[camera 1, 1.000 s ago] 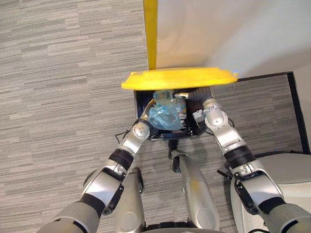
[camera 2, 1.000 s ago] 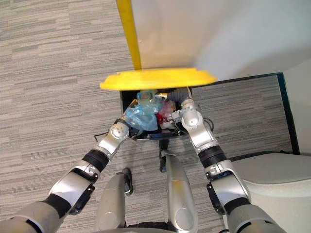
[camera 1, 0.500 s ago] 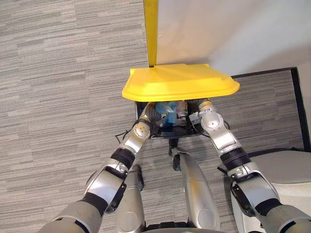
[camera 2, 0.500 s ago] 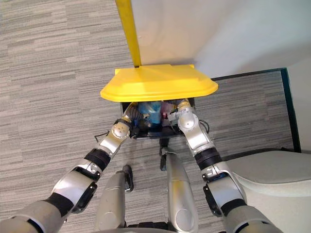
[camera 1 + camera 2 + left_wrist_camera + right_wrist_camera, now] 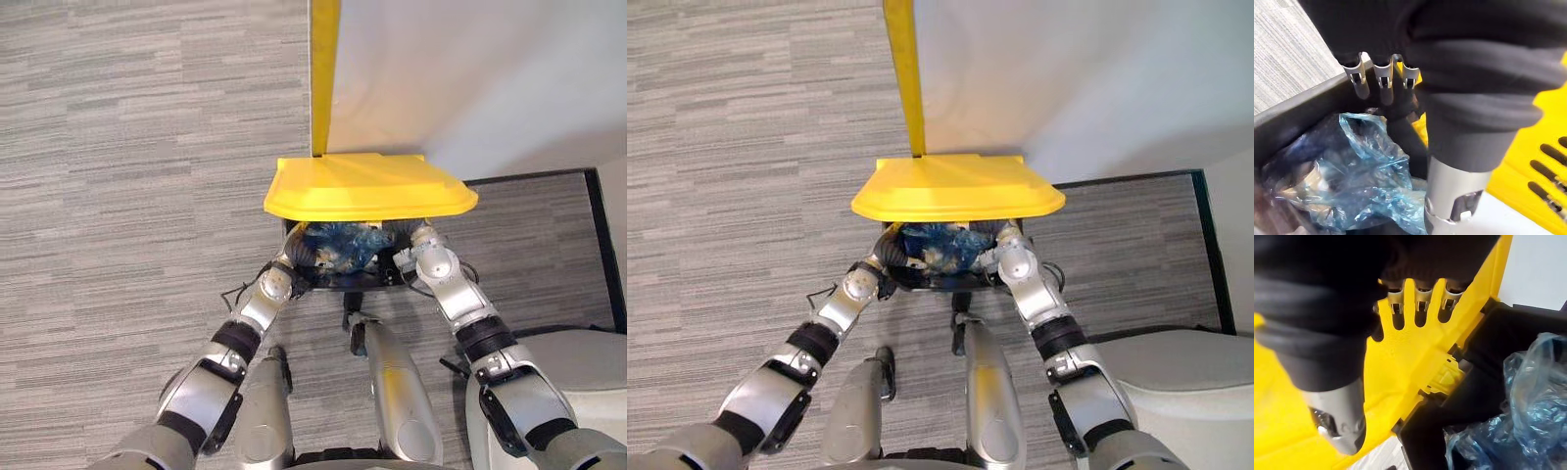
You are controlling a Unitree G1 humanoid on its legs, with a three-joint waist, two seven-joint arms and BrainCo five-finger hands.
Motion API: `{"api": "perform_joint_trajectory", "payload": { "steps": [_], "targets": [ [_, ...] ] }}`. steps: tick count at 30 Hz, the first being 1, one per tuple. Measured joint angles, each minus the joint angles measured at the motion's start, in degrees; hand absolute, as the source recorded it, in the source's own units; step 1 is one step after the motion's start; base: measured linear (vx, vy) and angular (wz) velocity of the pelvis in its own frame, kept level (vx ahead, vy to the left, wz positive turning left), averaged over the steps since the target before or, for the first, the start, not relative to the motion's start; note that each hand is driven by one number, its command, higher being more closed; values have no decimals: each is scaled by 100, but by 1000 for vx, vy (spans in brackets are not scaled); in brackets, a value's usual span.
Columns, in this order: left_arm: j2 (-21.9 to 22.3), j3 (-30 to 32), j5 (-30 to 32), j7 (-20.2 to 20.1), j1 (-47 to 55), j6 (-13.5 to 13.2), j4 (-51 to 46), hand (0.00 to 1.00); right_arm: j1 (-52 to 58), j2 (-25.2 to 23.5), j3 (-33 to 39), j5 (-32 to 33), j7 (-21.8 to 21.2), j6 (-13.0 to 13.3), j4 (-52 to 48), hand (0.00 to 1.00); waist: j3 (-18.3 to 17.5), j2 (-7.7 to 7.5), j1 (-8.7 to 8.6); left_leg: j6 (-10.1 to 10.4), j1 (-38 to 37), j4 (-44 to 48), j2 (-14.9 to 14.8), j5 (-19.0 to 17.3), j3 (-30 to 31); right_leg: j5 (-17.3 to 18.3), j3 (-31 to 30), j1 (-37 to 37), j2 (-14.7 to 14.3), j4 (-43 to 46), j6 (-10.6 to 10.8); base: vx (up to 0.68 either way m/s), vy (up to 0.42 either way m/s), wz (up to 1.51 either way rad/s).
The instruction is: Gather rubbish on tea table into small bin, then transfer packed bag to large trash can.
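A black large trash can [image 5: 338, 286] stands against the wall with its yellow lid [image 5: 367, 186] tipped low over the opening. The blue rubbish bag [image 5: 341, 245] lies inside the can, free of both hands. My left hand [image 5: 299, 255] is at the can's left rim, open, its straight fingers [image 5: 1385, 85] over the black edge [image 5: 1308, 107] above the bag [image 5: 1361, 166]. My right hand [image 5: 411, 237] is at the right rim, open, its straight fingers [image 5: 1422, 298] against the lid's underside [image 5: 1415, 357]. The bag [image 5: 1528, 382] shows beside it in the can.
A yellow strip [image 5: 324, 69] runs up the white wall [image 5: 470, 78] behind the can. Grey carpet [image 5: 137, 196] lies to the left. A dark-edged floor mat [image 5: 549, 215] and a pale rounded object [image 5: 588, 362] are at the right.
The blue bag has dropped from the can's mouth down inside. My left hand has uncurled and let go of it. The yellow lid has swung lower over the opening.
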State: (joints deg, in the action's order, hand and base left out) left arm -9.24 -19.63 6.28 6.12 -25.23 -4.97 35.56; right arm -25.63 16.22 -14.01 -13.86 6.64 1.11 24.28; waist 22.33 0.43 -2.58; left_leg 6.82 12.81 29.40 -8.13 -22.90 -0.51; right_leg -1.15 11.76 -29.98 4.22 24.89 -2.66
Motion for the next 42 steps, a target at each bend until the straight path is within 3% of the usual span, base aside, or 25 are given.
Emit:
{"api": "perform_joint_trajectory", "payload": {
  "steps": [4, 9, 13, 16, 23, 26, 27, 28, 29, 30, 32, 34, 35, 39, 42],
  "targets": [
    [-61, 296, -332, -142, 1207, -148, -669, 0, 801, -98, 98, -151, -197, 2, -19, 0, -378, 126, 37, -2, -529, -392, 18, 112, 57, 136, 98, 429, 59, -24, 67, 53, -18, 14],
    [-54, 942, -799, -372, 2437, -203, -849, 0, 1624, -286, 293, -285, -444, 11, -29, 0, -720, 137, 49, -8, -987, -778, 21, 236, 198, 177, 247, 884, 86, -189, 121, 15, -20, 17],
    [-36, 1671, -914, -481, 3113, -199, -548, 0, 2104, -412, 670, -415, -595, 17, -18, 0, -962, 113, 201, -18, -1362, -995, 31, 352, 213, 209, 280, 1197, 110, -226, 159, 13, -10, 6],
    [-32, 2160, -906, -465, 3312, -192, 104, 0, 2116, -474, 745, -425, -662, 61, 310, 0, -1062, 26, 204, -31, -1577, -1097, 128, 433, 220, 228, 278, 1371, 190, -211, 189, -38, 11, 5],
    [16, 2494, -912, -452, 3625, -168, 1220, 0, 2403, -796, 739, -423, -683, 86, 1243, 0, -1138, -235, 343, -88, -1817, -1104, 310, 485, 66, 184, 55, 1480, 274, -200, 322, -107, 9, -13],
    [35, 2510, -913, -458, 3644, -166, 1440, 0, 2721, -786, 759, -399, -676, 116, 1629, 0, -1081, -364, 320, -188, -1738, -909, 426, 544, 6, -181, -93, 1467, 324, -327, 643, -170, 40, -19],
    [121, 2644, -916, -456, 3658, -173, 1491, 0, 2748, -792, 867, -348, -676, 110, 1810, 0, -1087, -127, 344, -310, -1635, -1019, 237, 674, -159, -371, -221, 1414, 211, -416, 867, -292, 43, -30],
    [194, 2788, -927, -423, 3627, -185, 1527, 0, 2850, -853, 979, -304, -671, 109, 1940, 0, -1053, -217, 297, -317, -1587, -1082, 249, 808, -185, 252, -273, 1149, 348, 1135, 579, -298, 29, -23],
    [191, 2821, -934, -405, 3620, -181, 1545, 0, 2979, -888, 1047, -263, -667, 104, 1958, 0, -1039, -250, 277, -318, -1589, -1126, 257, 863, -177, 505, -284, 1150, 421, 1742, 530, -243, 13, -12],
    [191, 2855, -964, -356, 3593, -180, 1548, 0, 3140, -974, 1272, -147, -643, 127, 1941, 0, -1058, -318, 311, -308, -1578, -1194, 257, 922, -189, 720, -364, 1188, 508, 2443, 580, -173, -40, -13],
    [209, 2926, -976, -344, 3641, -159, 1548, 0, 3389, -1055, 1522, 37, -551, 118, 2023, 0, -1168, -490, 356, -197, -1358, -1383, 252, 1170, -206, 965, -604, 1599, 735, 2997, 664, -181, -118, -12],
    [209, 2970, -1023, -324, 3588, -157, 1538, 0, 3481, -1137, 1665, 177, -527, 116, 2093, 0, -1235, -615, 355, -89, -1222, -1430, 245, 1336, -240, 1395, -540, 1899, 752, 2378, 855, -114, -209, -10],
    [293, 3121, -1026, -325, 3580, -143, 1545, 0, 3511, -1143, 1836, 313, -490, 109, 2133, 0, -1324, -465, 376, -76, -1162, -1747, 181, 1636, -379, 1649, -454, 2071, 562, 1597, 810, -110, -211, -25],
    [531, 3052, -1033, -313, 3483, -164, 1573, 0, 3349, -989, 2051, 486, -350, 112, 2494, 0, -1410, -145, 450, -54, -1066, -2418, 10, 2096, -671, 1745, -486, 2321, 193, -42, 493, -145, -114, -41],
    [573, 2917, -1067, -319, 3500, -194, 1571, 0, 3537, -964, 2127, 495, -317, 99, 2497, 0, -1474, -114, 435, -32, -1179, -2661, 28, 2194, -577, 1692, -414, 2403, 171, -161, 518, -140, -4, 0]
  ]
}}
